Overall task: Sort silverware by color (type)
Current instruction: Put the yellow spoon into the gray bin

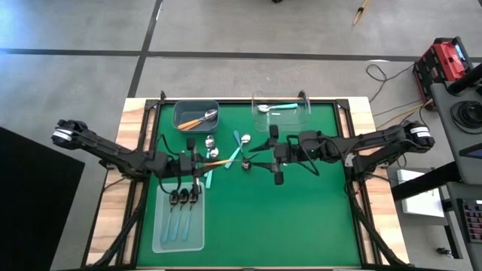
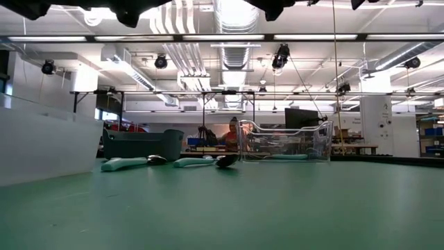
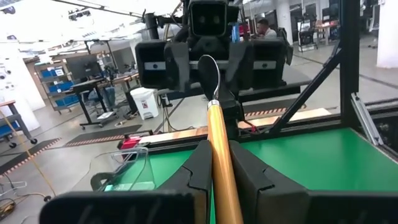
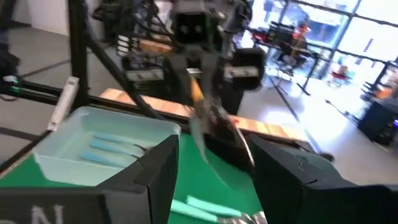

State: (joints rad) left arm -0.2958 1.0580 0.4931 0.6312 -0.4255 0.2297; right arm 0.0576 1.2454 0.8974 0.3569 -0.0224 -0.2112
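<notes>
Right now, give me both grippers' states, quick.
Left gripper: shut on the orange-handled spoon.
Right gripper: open, holding nothing.

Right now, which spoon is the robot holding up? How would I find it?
Look at the green table and find the left hand, near the middle. It pinches the orange-handled spoon, lifted off the mat with its silver bowl pointing at the right hand. The other loose spoons lie flat.

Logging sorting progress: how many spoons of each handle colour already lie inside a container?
Light-blue spoons, in the clear tray: 3
Teal spoon, in the clear bin: 1
Orange spoon, in the grey bin: at least 1; any overlap is hard to tell
Total: at least 5
</notes>
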